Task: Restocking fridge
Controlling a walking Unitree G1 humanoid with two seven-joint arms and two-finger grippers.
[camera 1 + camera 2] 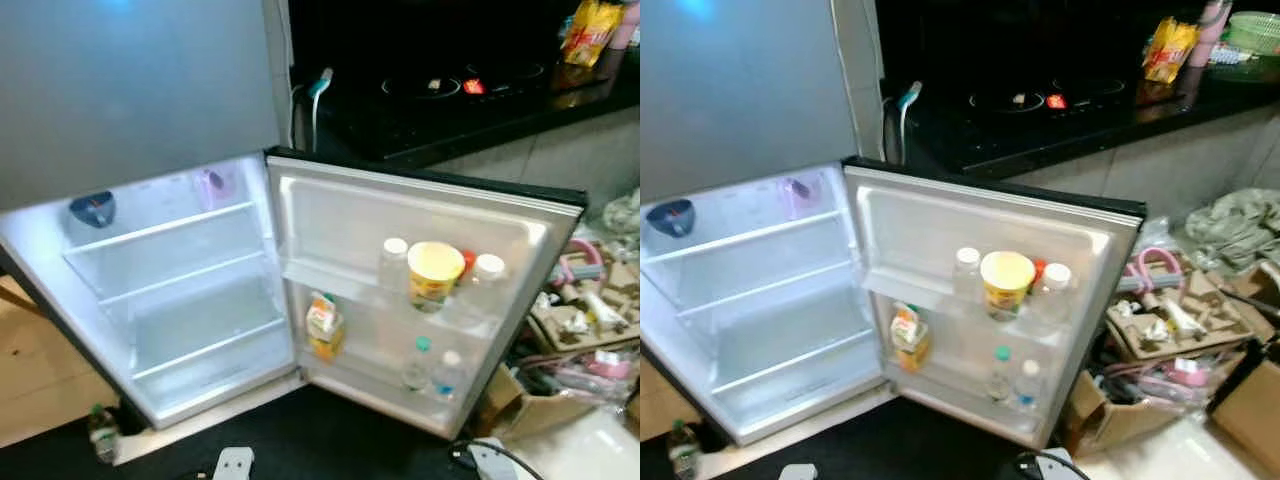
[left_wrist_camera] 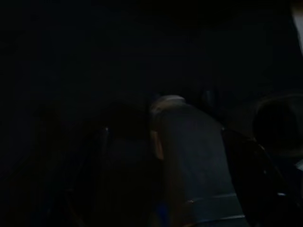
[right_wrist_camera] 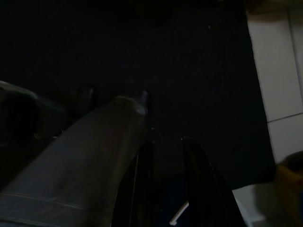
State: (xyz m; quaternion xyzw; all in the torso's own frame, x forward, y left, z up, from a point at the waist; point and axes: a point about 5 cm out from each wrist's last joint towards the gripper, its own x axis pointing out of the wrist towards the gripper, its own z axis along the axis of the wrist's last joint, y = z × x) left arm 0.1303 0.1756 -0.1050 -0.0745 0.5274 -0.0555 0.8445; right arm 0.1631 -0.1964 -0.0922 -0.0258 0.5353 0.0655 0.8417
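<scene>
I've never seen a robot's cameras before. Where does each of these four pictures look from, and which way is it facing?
Left eye view: from the head, looking down at the open fridge and its door.
Right eye view: from the head beside it, same fridge, door and yellow cup; more of the box clutter.
Left wrist view: very dark; vague shapes.
Right wrist view: dark, pointing at dark floor and pale tiles; black fingers show.
</scene>
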